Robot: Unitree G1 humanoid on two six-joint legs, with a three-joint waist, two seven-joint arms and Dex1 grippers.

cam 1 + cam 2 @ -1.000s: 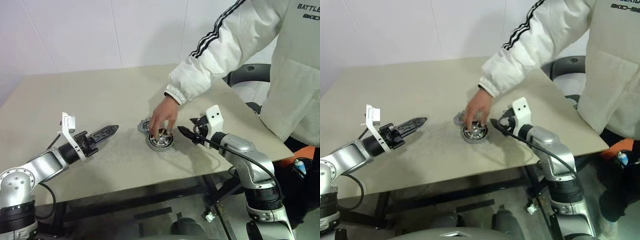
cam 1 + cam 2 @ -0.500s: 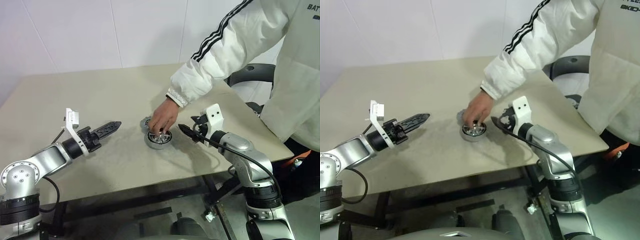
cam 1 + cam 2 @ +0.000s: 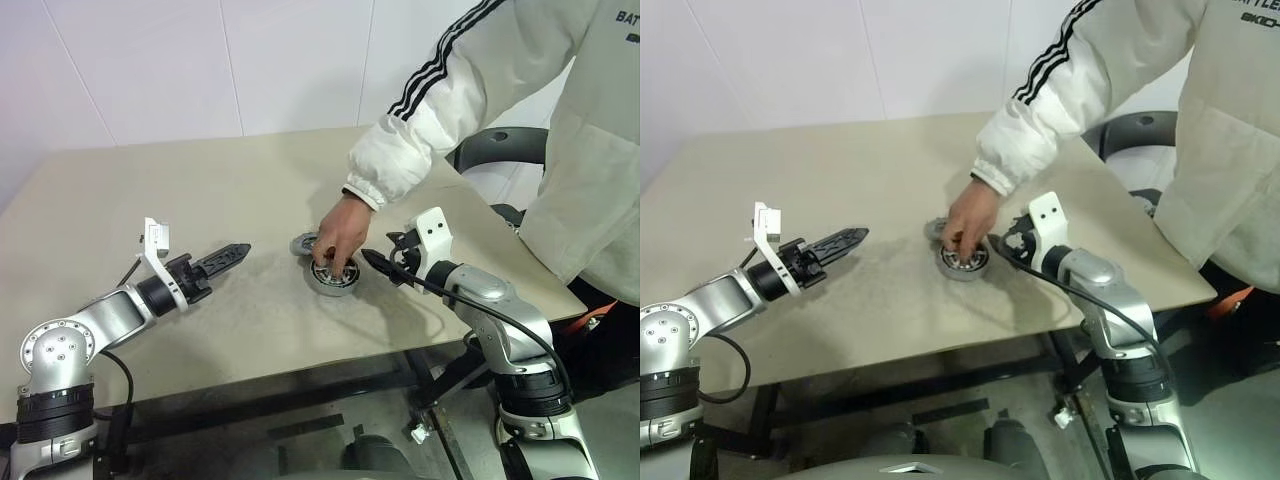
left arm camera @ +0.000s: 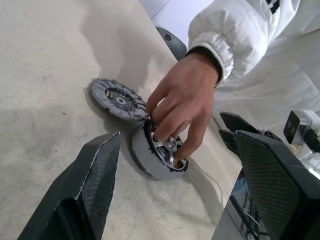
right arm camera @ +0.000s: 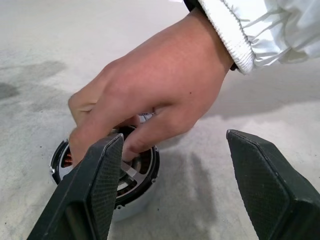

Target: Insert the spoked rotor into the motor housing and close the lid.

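Housing shifted rightward on table since a second ago, now centre frame, rotor seated inside. Person's hand atop it, fingertips pinching rotor hub. Lid flat, touching housing's far-left edge. Left gripper advanced slightly, fingers spread, well left of housing. Right gripper spread, just right of housing, empty.
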